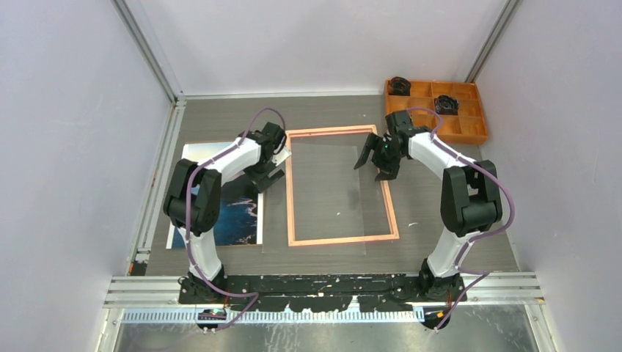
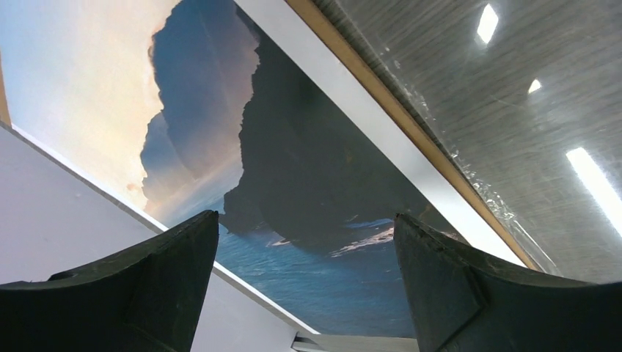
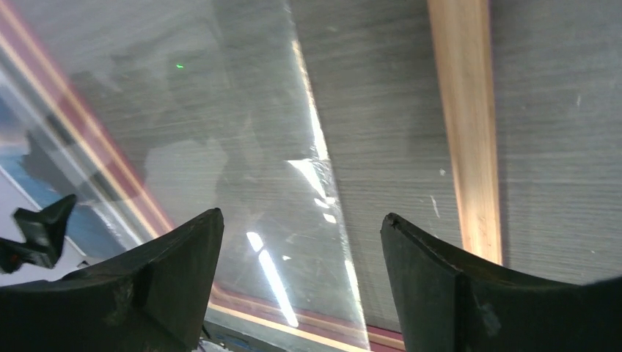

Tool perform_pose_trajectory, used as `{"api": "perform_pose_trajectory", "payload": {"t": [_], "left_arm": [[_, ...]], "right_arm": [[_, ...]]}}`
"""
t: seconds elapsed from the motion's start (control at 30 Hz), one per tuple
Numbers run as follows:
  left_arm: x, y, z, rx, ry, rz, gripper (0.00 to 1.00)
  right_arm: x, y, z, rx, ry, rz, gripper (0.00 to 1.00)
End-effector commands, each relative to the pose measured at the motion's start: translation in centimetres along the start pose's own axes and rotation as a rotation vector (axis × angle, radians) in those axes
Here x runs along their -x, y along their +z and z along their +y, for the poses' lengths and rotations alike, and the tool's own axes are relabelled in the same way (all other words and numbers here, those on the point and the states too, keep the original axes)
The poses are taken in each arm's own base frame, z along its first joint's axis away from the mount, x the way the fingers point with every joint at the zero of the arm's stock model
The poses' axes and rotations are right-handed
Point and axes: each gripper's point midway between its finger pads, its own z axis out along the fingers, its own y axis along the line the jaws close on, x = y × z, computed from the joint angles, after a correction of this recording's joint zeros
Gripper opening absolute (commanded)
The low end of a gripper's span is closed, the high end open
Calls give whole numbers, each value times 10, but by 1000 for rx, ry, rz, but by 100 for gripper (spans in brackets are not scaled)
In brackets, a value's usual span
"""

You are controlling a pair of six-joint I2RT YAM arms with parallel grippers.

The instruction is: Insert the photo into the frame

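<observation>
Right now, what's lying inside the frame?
A clear plastic sheet lies across the frame opening, bare table showing through. The photo is not in it: it lies left, partly hidden under the left arm.

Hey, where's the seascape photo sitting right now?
In the top view the photo lies flat on the left side of the table, just outside the left edge of the frame, partly hidden under the left arm.
</observation>
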Motion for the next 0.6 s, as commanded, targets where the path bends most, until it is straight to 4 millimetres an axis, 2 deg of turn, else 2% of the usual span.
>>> {"api": "perform_pose_trajectory", "payload": {"t": [0.0, 0.13, 0.37, 0.57], "left_arm": [[3, 4, 2, 32, -20, -12, 90], [1, 5, 0, 35, -16, -9, 90], [0, 9, -3, 28, -19, -6, 90], [-2, 12, -6, 19, -15, 2, 90]], "right_arm": [[-9, -11, -8, -11, 49, -58, 85], [-36, -11, -17, 11, 102, -27, 87], [-89, -6, -9, 87, 108, 103, 88], [-118, 6, -17, 92, 123, 186, 83]]}}
